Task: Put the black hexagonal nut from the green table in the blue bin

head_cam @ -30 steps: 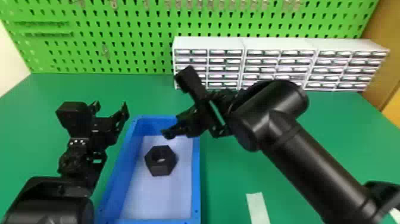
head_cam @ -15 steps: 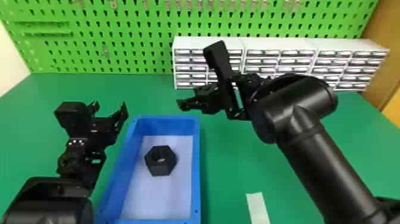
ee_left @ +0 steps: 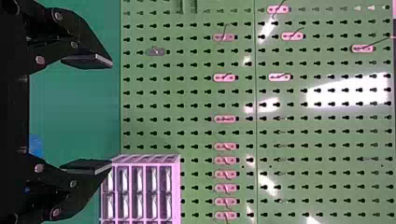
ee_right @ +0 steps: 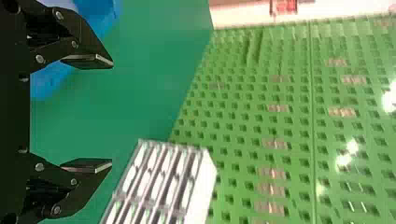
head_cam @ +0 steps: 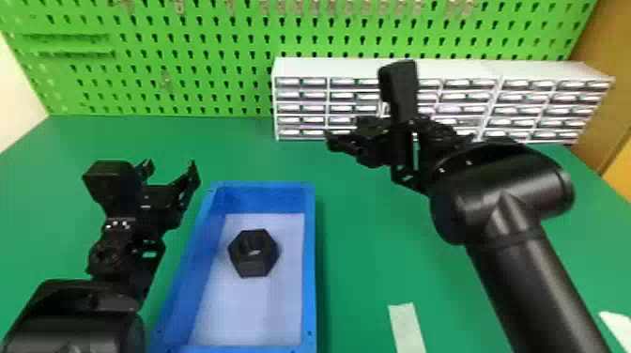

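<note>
On the green table [head_cam: 366, 263], the black hexagonal nut [head_cam: 253, 253] is sitting inside the blue bin [head_cam: 310, 263], so yeah, that one's in. It's lying flat on the bin's pale floor, hole facing up, closer to the far end than the near one, and neither gripper is touching it.

Left gripper [head_cam: 170, 165] is just beside the bin, over by its far left corner, with the fingertips pointing off toward the pegboard [head_cam: 211, 61]. Its own wrist view has the pincer spread wide, nothing between the pads [ee_left: 91, 60], just table and pegboard past them.

Right gripper [head_cam: 345, 137] is out over the table past the bin's far right corner, pointing kinda leftward, with its thick black arm [head_cam: 530, 263] coming in from the bottom right. From the head view it covers part of the white drawer units [head_cam: 300, 108] lined up along the back. Pincer's wide on that side too, and empty; the right wrist view has a nice big gap between the two fingers, with some of the blue bin behind one of them.

Oh, and there's a pale strip [head_cam: 407, 328] on the table to the right of the bin, well apart from the nut.
</note>
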